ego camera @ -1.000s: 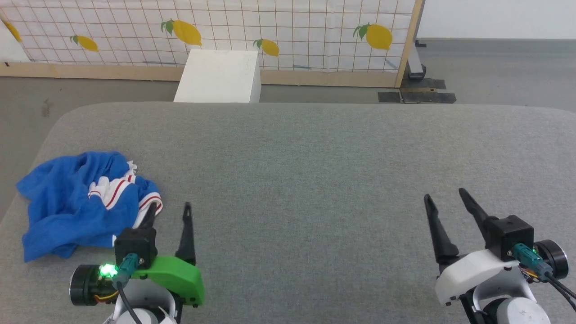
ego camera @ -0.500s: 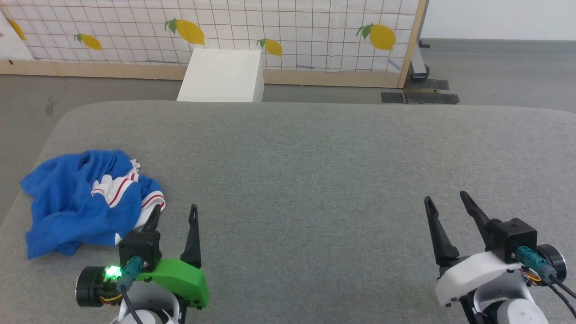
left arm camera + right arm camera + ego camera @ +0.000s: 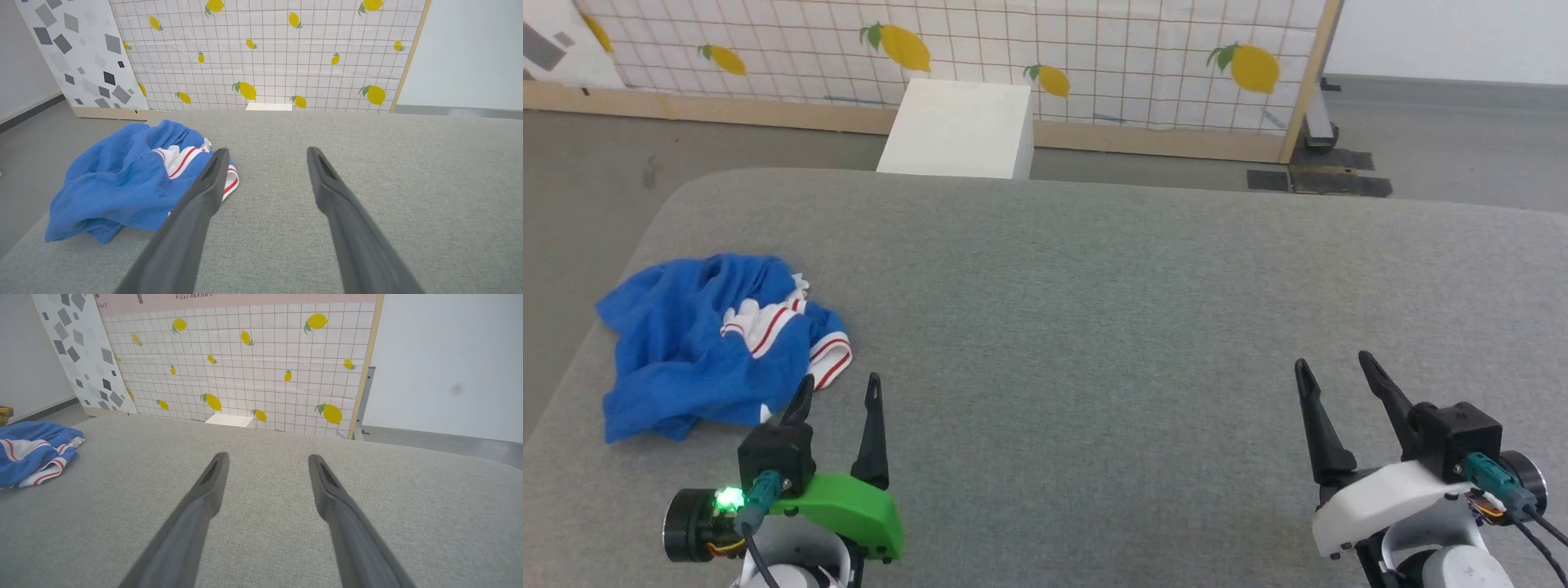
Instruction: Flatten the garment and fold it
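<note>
garment: royal-blue soft jersey T-shirt with white, red-striped trim, crumpled at the left end of the grey fabric-covered desk.
handling: likely light and limp; best pinched at the striped edge.
left gripper: jaws apart, empty; garment just beside, at 10 o'clock.
right gripper: jaws apart, empty; garment well apart, at 9 o'clock.

Seeing garment lying bunched on table, L side, near its L edge. Finding L gripper just R of it, nearer robot; R gripper well apart, far R. Noting box standing behind table, w/ panel behind box.
</note>
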You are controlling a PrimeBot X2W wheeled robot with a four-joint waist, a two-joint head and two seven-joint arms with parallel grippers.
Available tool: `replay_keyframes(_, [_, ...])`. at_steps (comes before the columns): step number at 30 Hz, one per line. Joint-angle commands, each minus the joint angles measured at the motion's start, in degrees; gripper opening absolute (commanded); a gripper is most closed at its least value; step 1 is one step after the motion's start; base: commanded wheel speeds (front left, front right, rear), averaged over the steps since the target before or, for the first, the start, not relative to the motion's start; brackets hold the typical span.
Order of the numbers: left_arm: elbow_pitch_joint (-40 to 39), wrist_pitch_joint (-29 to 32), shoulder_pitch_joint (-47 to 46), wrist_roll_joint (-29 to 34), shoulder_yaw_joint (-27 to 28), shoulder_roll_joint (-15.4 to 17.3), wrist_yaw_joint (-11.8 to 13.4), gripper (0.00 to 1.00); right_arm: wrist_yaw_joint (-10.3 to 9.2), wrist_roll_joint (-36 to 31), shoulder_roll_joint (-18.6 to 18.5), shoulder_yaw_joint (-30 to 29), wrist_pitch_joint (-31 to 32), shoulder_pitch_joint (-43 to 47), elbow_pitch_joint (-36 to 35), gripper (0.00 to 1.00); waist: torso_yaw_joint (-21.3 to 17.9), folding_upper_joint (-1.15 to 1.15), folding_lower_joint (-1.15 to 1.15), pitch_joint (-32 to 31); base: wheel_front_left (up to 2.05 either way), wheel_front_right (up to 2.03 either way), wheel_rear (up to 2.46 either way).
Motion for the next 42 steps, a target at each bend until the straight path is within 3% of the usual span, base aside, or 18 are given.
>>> replay_keyframes(1, [0.2,-0.7,-0.6,-0.5,-0.1,-0.1,0.4,1.0,-0.02,0.7,0.0,0.1,-0.6,0.4,0.5,1.0,0.8,0.0,0.0,0.0,0.0,0.0,0.0])
replay_keyframes(42, [3.7,-5.7,-0.7,-2.9,-0.8,-0.2,1.7,1.0,-0.05,5.9,0.0,2.9,-5.7,0.0,7.4,1.0,16.8,0.0,0.0,0.2,0.0,0.0,0.0])
